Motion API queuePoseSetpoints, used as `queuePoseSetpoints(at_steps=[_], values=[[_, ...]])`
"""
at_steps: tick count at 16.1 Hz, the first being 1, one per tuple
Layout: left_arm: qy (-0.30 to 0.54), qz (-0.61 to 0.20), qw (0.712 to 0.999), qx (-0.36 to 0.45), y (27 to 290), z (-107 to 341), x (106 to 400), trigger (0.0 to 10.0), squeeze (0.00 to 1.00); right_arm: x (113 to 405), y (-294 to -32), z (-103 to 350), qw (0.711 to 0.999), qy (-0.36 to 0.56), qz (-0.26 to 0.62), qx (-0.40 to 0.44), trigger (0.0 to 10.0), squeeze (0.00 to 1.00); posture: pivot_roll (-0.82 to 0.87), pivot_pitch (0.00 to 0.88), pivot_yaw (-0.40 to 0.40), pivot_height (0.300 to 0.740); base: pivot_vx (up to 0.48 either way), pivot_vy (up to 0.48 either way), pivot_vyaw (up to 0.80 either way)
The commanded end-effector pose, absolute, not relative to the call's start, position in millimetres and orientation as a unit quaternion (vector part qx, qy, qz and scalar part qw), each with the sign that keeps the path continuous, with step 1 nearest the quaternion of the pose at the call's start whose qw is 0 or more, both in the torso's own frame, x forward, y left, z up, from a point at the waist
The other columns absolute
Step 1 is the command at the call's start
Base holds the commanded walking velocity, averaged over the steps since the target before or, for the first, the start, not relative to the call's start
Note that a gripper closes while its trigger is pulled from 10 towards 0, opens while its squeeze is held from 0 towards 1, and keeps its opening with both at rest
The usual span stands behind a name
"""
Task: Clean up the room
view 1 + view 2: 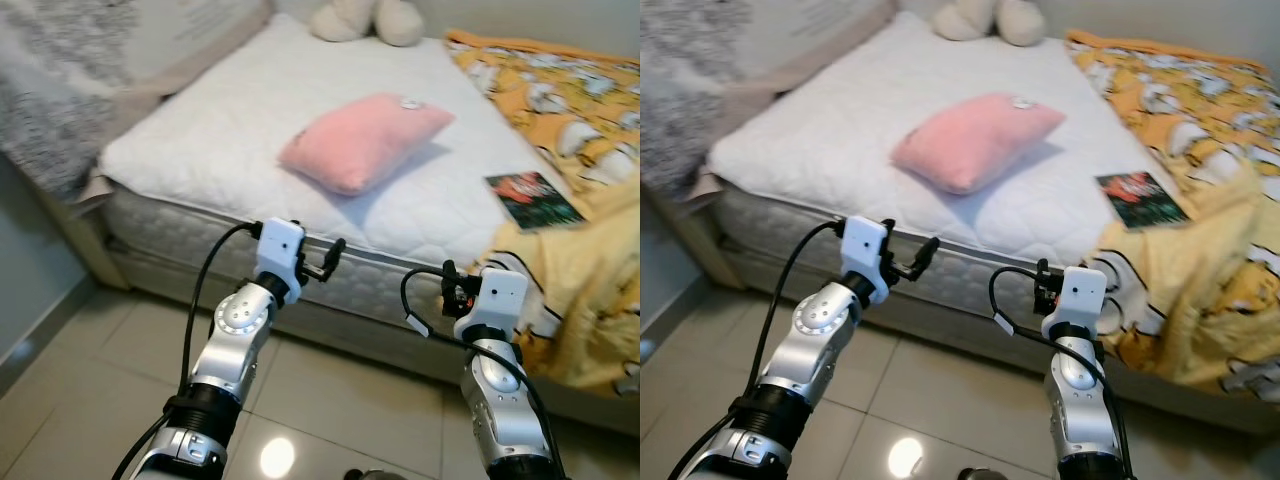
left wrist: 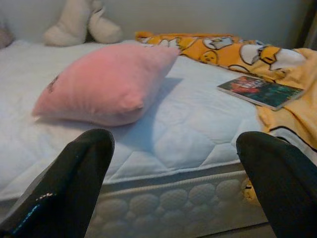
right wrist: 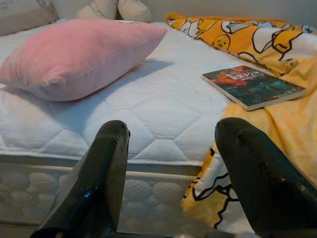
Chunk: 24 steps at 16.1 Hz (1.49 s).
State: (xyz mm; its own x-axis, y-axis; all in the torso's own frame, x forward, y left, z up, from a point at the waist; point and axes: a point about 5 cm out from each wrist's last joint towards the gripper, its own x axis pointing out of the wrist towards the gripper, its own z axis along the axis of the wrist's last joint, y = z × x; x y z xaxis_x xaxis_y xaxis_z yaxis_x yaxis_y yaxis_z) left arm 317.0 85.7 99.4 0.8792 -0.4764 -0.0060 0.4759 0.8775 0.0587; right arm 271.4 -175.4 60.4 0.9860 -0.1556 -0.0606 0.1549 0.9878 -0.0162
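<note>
Straight ahead, a bed (image 1: 200,170) with a bare white quilted mattress takes up the middle and upper part of the head views. Near the centre of the frame a pink pillow (image 1: 365,140) lies on the mattress, tilted with one corner toward the upper right. To its right, at mid-right of the frame, a book (image 1: 533,200) with a dark red-and-green cover lies flat at the edge of a yellow patterned blanket (image 1: 575,110), which covers the right side of the bed and hangs over its front edge toward the floor. At the top centre a cream plush toy (image 1: 368,20) sits at the far end of the mattress. Along the upper left runs a grey speckled cover (image 1: 50,90). Pale floor tiles (image 1: 350,390) fill the bottom of the frame.

Both arms are raised in front of the bed's near edge, well short of the pillow and book. The left pincer (image 1: 330,258) sits lower centre-left, its fingers (image 2: 69,183) spread wide with nothing between them. The right pincer (image 3: 173,173) at lower centre-right is likewise spread and empty, pointed between pillow and book.
</note>
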Motion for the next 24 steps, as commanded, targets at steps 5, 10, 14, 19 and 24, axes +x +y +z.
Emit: queuePoseSetpoints(at_steps=[5,10,14,19,24], values=[[-0.018,-0.225,0.974,0.018,88.9,107.7,323.3,10.0,0.0,277.4,-169.5,66.0,0.998,0.016,-0.068,-0.003,10.0,0.0,0.0,0.0,0.001,0.74,0.403,0.217,0.0],[-0.034,-0.206,0.978,-0.01,90.0,114.9,326.0,10.0,0.0,277.7,-168.7,64.7,0.998,0.018,-0.067,-0.003,10.0,0.0,0.0,0.0,0.004,0.74,0.441,0.0,0.0],[-0.045,-0.212,0.976,0.001,88.4,119.2,327.4,10.0,0.0,278.2,-167.8,64.8,0.998,0.017,-0.066,-0.004,10.0,0.0,0.0,0.0,0.004,0.74,0.443,0.0,0.0],[-0.056,-0.225,0.973,0.007,84.8,122.6,326.7,10.0,0.0,280.4,-167.0,70.3,0.998,0.001,-0.067,-0.011,10.0,0.0,0.0,0.0,0.004,0.74,0.457,0.0,0.0],[-0.051,-0.239,0.97,0.01,81.1,120.2,324.6,10.0,0.0,279.6,-178.8,77.6,0.994,-0.015,-0.106,0.004,10.0,0.0,0.0,0.0,0.01,0.74,0.48,0.0,-0.44]])
